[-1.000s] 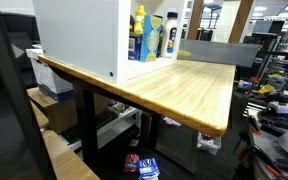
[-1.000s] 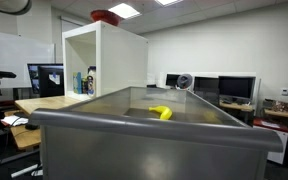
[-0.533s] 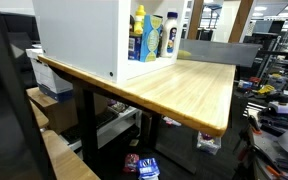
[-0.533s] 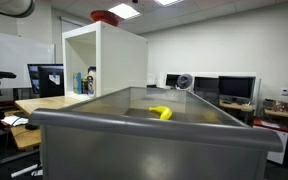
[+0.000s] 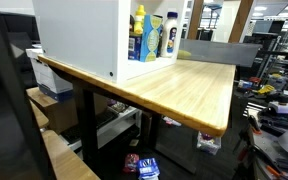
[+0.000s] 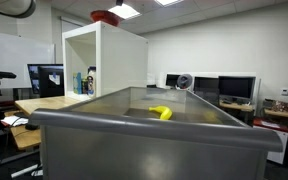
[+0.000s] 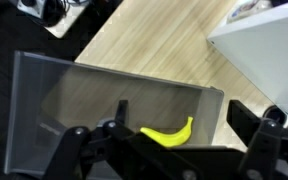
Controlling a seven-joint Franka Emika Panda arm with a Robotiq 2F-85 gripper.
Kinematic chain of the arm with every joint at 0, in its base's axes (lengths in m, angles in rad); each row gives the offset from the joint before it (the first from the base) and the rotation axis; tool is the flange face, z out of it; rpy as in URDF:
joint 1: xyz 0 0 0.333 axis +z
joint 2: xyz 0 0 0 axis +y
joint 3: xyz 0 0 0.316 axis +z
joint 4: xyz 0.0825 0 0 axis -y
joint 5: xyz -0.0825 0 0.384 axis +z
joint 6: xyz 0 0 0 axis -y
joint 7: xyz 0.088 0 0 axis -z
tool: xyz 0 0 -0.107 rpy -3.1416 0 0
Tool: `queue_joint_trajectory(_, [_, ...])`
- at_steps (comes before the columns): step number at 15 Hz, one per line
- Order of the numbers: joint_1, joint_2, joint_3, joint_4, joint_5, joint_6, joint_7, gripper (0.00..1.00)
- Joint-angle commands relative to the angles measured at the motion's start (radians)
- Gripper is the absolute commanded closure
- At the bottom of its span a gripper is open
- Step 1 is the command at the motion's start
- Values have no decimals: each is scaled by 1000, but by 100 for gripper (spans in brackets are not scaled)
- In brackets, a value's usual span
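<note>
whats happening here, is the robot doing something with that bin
The robot arm's tool hangs open above a grey bin, holding nothing. A yellow banana lies alone on the bin's floor, below the tool. The bin sits on a wooden table near a white cabinet with bottles inside.

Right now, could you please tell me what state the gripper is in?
Gripper: jaws open, holding nothing, above the banana in the grey bin.
</note>
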Motion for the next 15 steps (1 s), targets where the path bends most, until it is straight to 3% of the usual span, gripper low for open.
queue_joint_trajectory(1, [8, 13, -10, -24, -45, -158, -92, 0])
queue_joint_trajectory(7, [46, 78, -32, -16, -157, -377, -240, 0])
queue_joint_trajectory(11, [131, 141, -70, -11, -388, -492, -379, 0])
queue_joint_trajectory(12, [158, 87, -74, -156, -439, -425, -404, 0])
queue_joint_trajectory(15, [187, 93, -75, -193, -528, -425, -472, 0])
